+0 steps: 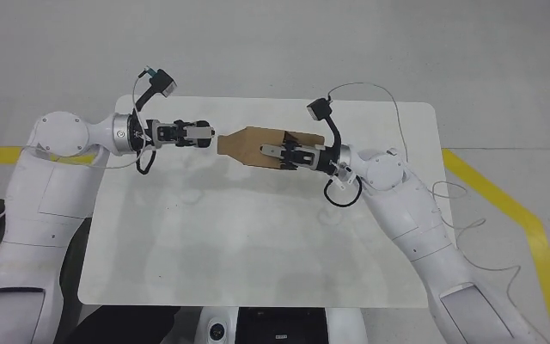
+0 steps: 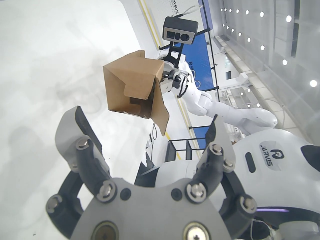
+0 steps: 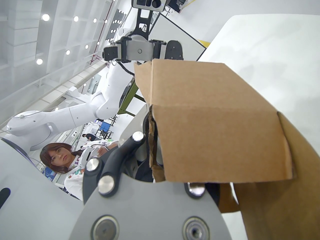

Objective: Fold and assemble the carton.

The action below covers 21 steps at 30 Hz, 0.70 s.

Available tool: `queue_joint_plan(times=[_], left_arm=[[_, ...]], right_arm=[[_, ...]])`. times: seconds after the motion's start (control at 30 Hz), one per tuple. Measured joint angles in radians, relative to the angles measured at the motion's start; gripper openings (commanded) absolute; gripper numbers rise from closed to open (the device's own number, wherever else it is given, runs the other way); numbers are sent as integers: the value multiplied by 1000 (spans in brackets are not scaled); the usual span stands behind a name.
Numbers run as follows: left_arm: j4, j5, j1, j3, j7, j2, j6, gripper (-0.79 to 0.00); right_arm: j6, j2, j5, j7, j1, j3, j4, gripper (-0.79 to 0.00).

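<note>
Left gripper (image 1: 207, 135) comes first under the eye. Its fingers (image 2: 85, 128) are spread wide and carry nothing. They point at the near end of the carton (image 2: 130, 83) and stop just short of it; contact cannot be confirmed. The right gripper (image 1: 277, 152) is closed on the carton's opposite end, with one finger lying over the top wall. It holds the carton clear of the table (image 1: 258, 249), above the far middle of the top and between the two arms.

Condition of the carton: the body is squared up. At the end facing the left gripper one flap is folded across, while a side flap (image 2: 160, 113) hangs outward, loose. At the right gripper's end another flap (image 1: 302, 138) stands open.

Assessment of the step: closing the end that faces the left arm appears to be in hand. The right gripper's hold should be firm and level. The left fingers should meet the loose flap near its free edge and press it flat across the opening along its crease, squarely and slowly. They should not push the whole carton back through the right grip.

Surroundings: a thin cable (image 1: 382, 90) loops from the right arm over the table's far corner, and a yellow floor line (image 1: 494, 193) runs beside the table.

Obstruction: the lip of the flap already folded may catch the loose one. The cable is well apart from the work.
</note>
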Motion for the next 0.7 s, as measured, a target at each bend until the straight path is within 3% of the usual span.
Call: queue_joint_plan(times=[0.3, 0.7], left_arm=[[-26, 167, 12, 23, 123, -1, 8, 0], [39, 165, -7, 37, 125, -6, 10, 0]], right_arm=[[-5, -2, 17, -5, -1, -6, -16, -785], [-24, -8, 92, 11, -5, -17, -30, -785]])
